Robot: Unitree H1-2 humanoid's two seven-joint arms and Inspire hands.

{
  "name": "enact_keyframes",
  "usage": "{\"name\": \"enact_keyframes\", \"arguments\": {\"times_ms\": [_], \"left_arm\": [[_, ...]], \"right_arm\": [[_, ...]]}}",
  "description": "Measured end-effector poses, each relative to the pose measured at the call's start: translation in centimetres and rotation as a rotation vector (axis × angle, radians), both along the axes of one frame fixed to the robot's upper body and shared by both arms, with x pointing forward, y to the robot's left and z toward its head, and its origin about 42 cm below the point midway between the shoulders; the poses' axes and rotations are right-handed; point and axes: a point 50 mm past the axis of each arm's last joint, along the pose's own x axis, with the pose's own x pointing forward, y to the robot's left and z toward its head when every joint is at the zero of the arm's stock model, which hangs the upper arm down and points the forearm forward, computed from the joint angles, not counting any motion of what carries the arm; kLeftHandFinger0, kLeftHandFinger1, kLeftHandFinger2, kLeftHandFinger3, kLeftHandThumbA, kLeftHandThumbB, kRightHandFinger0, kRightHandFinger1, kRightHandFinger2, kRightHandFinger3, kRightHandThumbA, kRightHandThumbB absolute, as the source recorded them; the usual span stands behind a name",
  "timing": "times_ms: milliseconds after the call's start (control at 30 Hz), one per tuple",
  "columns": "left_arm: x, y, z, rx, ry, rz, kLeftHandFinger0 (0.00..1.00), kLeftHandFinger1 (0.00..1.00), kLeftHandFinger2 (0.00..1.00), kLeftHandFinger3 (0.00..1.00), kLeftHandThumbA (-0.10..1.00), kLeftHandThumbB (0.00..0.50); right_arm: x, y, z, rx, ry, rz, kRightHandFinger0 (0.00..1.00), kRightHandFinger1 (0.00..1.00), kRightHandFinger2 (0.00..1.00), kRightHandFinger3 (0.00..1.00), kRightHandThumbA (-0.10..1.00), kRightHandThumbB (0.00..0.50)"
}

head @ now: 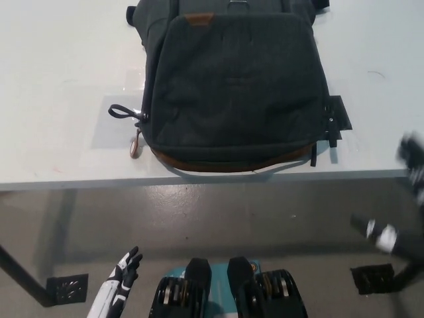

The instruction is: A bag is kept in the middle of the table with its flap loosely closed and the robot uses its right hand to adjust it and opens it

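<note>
A dark grey bag (235, 86) with a brown base lies in the middle of the pale table (53, 132), its flap down over the front. A small brown label (199, 20) sits near the flap's top. My black right hand (412, 158) is a motion-blurred shape at the picture's right edge, just off the table's front right corner and apart from the bag. My white left hand (124, 268) rests low at the lower left, below the table, fingers apart and holding nothing.
A zipper pull (120, 111) and a small ring (135, 147) stick out from the bag's left side. Black straps (336, 120) hang at its right. The table's front edge (79, 183) runs across the middle; below it is grey floor with a table leg (26, 275).
</note>
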Motion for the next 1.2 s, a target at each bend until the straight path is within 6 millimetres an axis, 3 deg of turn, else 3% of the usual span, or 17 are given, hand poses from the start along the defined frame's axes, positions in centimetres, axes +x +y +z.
{"name": "enact_keyframes", "arguments": {"times_ms": [167,233,333,400,433,467,567,733,867,1100,1200], "left_arm": [[0.0,0.0,0.0,0.002,-0.005,-0.002,1.0,1.0,1.0,1.0,1.0,0.066],[0.0,0.0,0.0,0.002,-0.005,-0.002,1.0,1.0,1.0,1.0,1.0,0.066],[-0.2,0.0,-0.1,0.007,0.0,-0.002,1.0,1.0,1.0,1.0,1.0,0.066],[-0.4,0.0,-0.1,0.008,0.002,-0.002,1.0,1.0,1.0,1.0,1.0,0.063],[-0.4,0.0,-0.1,0.008,0.002,-0.003,1.0,1.0,1.0,1.0,1.0,0.058],[-0.5,0.0,-0.2,0.009,0.003,-0.004,1.0,1.0,1.0,1.0,1.0,0.062],[-0.6,-0.1,-0.2,0.009,0.004,-0.006,1.0,1.0,1.0,1.0,1.0,0.07],[-0.6,-0.1,-0.2,0.012,0.002,-0.008,1.0,1.0,1.0,1.0,1.0,0.074],[-0.6,-0.1,-0.2,0.011,-0.001,-0.008,1.0,1.0,1.0,1.0,1.0,0.078],[-0.6,-0.2,-0.1,0.009,-0.004,-0.009,1.0,1.0,1.0,1.0,1.0,0.08],[-0.6,-0.2,-0.1,0.01,-0.005,-0.008,1.0,1.0,1.0,1.0,1.0,0.093]], "right_arm": [[4.6,0.2,5.4,0.039,-0.072,0.048,1.0,1.0,1.0,1.0,1.0,0.292],[5.8,0.3,6.2,0.059,-0.06,0.061,1.0,1.0,1.0,1.0,1.0,0.312],[9.3,0.7,7.5,0.112,0.01,0.103,1.0,1.0,1.0,1.0,1.0,0.33],[11.3,1.0,8.4,0.132,0.049,0.127,1.0,1.0,1.0,1.0,1.0,0.322],[12.2,1.2,8.8,0.141,0.07,0.137,1.0,1.0,1.0,1.0,1.0,0.288],[13.3,1.5,9.3,0.154,0.097,0.151,1.0,1.0,1.0,1.0,1.0,0.32],[15.9,2.7,10.1,0.208,0.162,0.198,1.0,1.0,1.0,1.0,1.0,0.34],[18.6,5.1,9.3,0.313,0.295,0.282,1.0,1.0,1.0,1.0,1.0,0.369],[20.4,6.6,8.2,0.37,0.382,0.326,1.0,1.0,1.0,1.0,1.0,0.364],[23.0,8.1,7.6,0.402,0.47,0.35,1.0,1.0,1.0,1.0,1.0,0.31],[23.7,8.7,6.8,0.408,0.508,0.361,1.0,1.0,1.0,1.0,1.0,0.333]]}}
